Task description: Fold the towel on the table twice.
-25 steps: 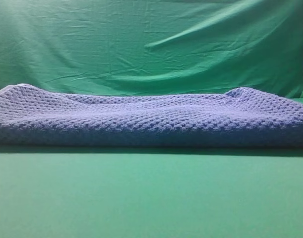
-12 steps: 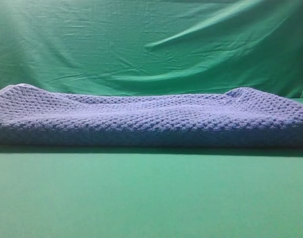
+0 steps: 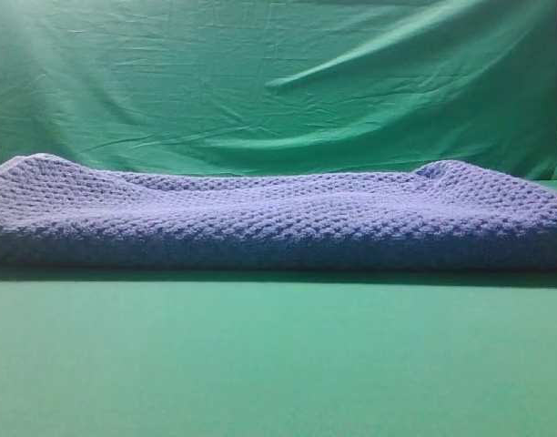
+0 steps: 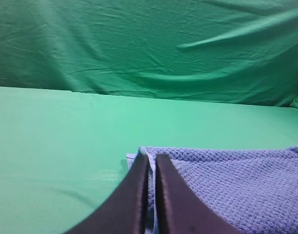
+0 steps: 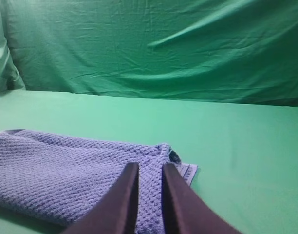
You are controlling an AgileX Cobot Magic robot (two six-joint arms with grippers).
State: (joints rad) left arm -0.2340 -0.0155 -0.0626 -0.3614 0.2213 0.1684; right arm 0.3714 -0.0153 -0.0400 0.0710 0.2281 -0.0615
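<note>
The blue-grey waffle-weave towel [image 3: 278, 218] lies across the whole width of the green table [image 3: 278, 364] in the exterior high view, with a rounded front edge and a raised hump at each far end. Neither gripper shows there. In the left wrist view my left gripper [image 4: 152, 163] is shut, its dark fingers [image 4: 139, 195] empty in front of the pale-hemmed corner of the towel [image 4: 227, 185]. My right gripper [image 5: 149, 168] stands in the right wrist view with jaws part open and empty in front of the towel [image 5: 66, 165] near its right corner.
A wrinkled green cloth backdrop [image 3: 260, 82] hangs behind the table. Bare green table [image 4: 56, 126] stretches left of the towel's corner in the left wrist view, and bare table [image 5: 236, 131] lies right of and behind the towel in the right wrist view.
</note>
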